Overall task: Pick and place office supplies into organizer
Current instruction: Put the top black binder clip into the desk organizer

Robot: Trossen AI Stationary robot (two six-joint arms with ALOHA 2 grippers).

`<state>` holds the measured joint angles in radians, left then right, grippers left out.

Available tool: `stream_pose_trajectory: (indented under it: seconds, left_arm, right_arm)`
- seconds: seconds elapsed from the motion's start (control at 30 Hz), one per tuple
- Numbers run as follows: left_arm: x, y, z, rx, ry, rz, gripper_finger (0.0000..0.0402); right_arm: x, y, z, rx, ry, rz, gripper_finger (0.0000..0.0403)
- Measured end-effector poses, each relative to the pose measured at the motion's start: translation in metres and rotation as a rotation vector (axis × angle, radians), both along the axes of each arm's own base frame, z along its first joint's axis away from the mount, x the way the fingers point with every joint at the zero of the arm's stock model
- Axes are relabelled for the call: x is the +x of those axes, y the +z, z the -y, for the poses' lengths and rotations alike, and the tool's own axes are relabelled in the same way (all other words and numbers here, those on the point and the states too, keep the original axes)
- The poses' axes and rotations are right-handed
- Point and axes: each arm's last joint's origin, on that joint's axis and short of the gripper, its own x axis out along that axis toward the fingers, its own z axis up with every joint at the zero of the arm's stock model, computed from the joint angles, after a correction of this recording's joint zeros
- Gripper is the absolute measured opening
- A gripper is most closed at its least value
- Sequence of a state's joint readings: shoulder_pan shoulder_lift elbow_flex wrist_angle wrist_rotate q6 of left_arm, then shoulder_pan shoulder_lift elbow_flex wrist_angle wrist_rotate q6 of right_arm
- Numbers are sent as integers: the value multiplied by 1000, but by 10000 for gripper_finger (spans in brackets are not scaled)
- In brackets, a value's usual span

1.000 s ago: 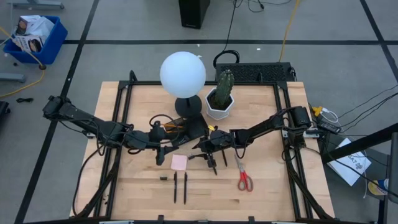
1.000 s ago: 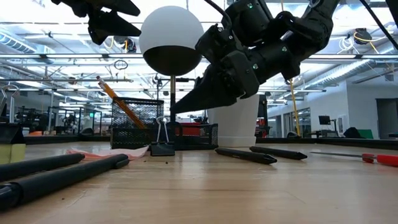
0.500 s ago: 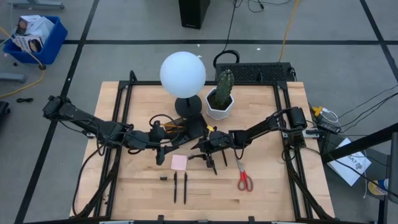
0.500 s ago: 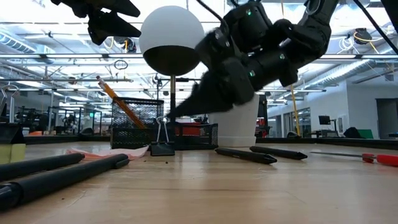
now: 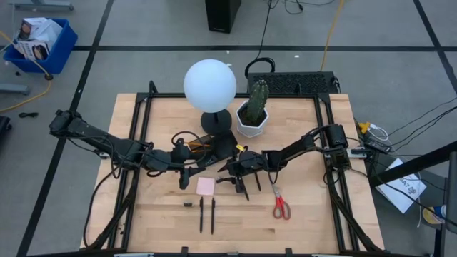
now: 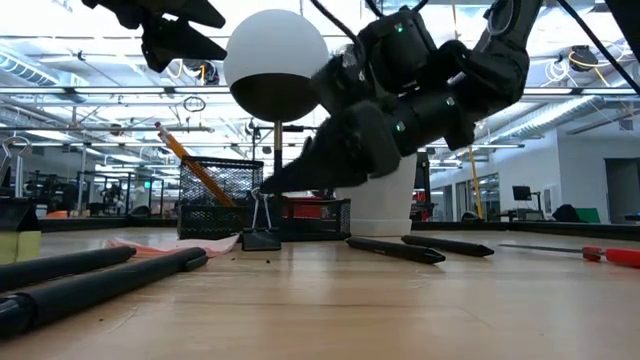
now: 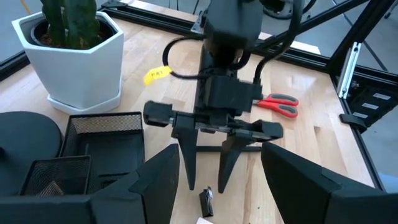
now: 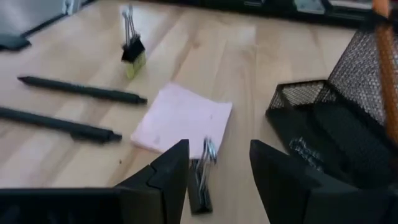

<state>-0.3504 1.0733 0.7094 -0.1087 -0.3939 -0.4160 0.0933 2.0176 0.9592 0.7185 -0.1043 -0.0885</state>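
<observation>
Mid-counter, right gripper (image 5: 241, 187) hangs low over a small black binder clip (image 8: 200, 186) standing just beside the pink square sticky-note pad (image 5: 206, 186), jaws parted on either side of the clip, not gripping it. Left gripper (image 5: 187, 178) hovers just left of it, jaws spread, holding nothing. Black wire-mesh organizer tray (image 5: 207, 145) sits close behind both grippers, next to the black round lamp base with white globe (image 5: 210, 85); an orange pencil (image 6: 188, 156) leans in it. White hexagonal cactus pot (image 5: 252, 118) stands to the right of the lamp. Two slim black pens (image 5: 206, 213) lie near the front edge, another clip (image 5: 188, 205) to their left. Red-handled scissors (image 5: 280, 205) lie to the right on the light wood counter (image 5: 307, 221).
</observation>
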Motion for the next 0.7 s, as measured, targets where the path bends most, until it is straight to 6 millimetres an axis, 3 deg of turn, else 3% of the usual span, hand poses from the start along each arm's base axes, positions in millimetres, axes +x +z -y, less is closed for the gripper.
stream_pose_trajectory:
  seconds: [0.33,0.7]
  left_arm:
    - [0,0,0,0,0,1,232]
    - [0,1,0,2,-2,6,232]
  right_arm:
    - [5,-10,-1,22,-9,-7,165]
    - [7,-8,-1,24,-8,3,165]
